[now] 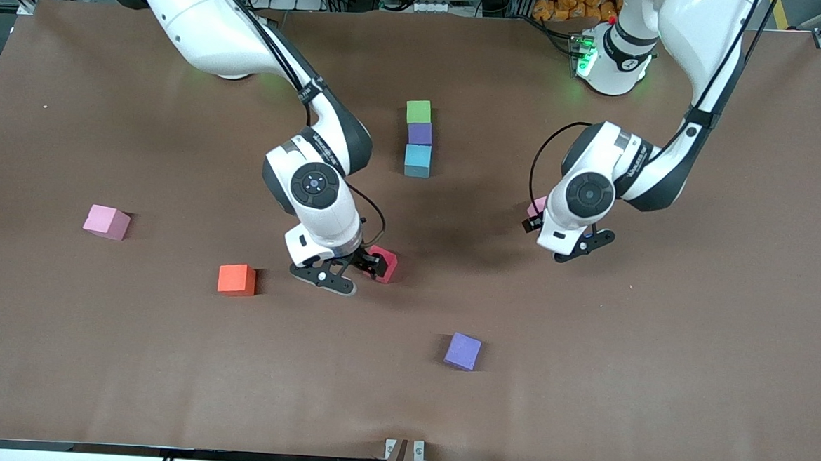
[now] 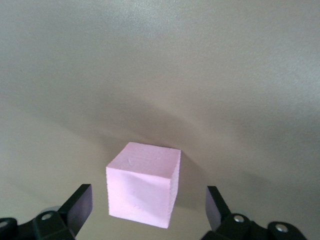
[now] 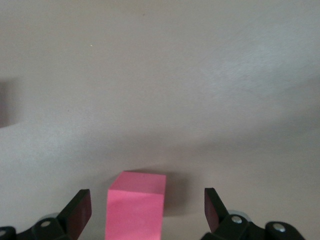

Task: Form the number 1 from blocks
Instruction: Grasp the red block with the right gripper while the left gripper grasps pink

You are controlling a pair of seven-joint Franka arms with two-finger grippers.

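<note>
Three blocks already form a touching column mid-tabletop: green block [image 1: 419,111], purple block [image 1: 420,133], light blue block [image 1: 418,160], its long axis running from the robots' bases toward the front camera. Five cubes remain loose.

The right gripper [image 1: 354,267] is raised, fingers [image 3: 76,210] spread wide and released, with the red block [image 3: 135,205] below them, untouched. The left gripper [image 2: 148,212] is at a pale pink block [image 2: 143,191], fingers likewise apart; whether they have dropped around it is hard to judge. Another pink block [image 1: 107,221], an orange block [image 1: 236,279] and a second purple block [image 1: 462,350] lie well apart from either gripper.
</note>
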